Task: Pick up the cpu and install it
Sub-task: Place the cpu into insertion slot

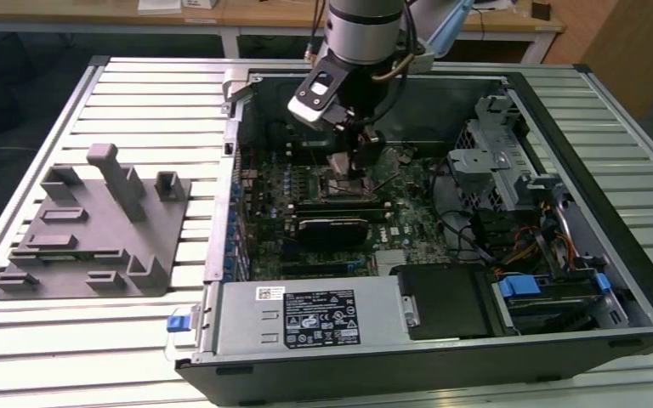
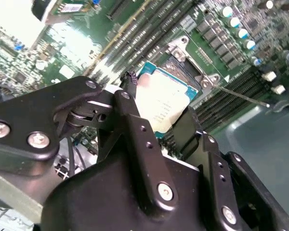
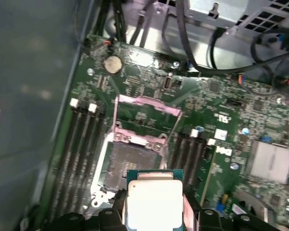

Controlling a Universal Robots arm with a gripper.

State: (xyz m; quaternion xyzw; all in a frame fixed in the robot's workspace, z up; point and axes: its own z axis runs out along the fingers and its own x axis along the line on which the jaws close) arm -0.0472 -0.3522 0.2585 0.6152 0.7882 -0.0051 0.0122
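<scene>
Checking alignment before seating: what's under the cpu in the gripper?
The open socket on the motherboard lies below the cpu, clamped in the gripper; part of the socket is hidden by the cpu.

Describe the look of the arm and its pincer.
Silvery-grey cylindrical arm with a thin cable alongside and a pale box at the wrist. Black pincer: flat linked bars, silver screw heads, small holes along its fingers.

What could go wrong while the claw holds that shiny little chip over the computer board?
The claw grips the cpu only by its edges, so it might slip and fall onto the board. In the first wrist view the cpu doesn't look lined up over the open socket, so lowering now could seat it crooked.
</scene>
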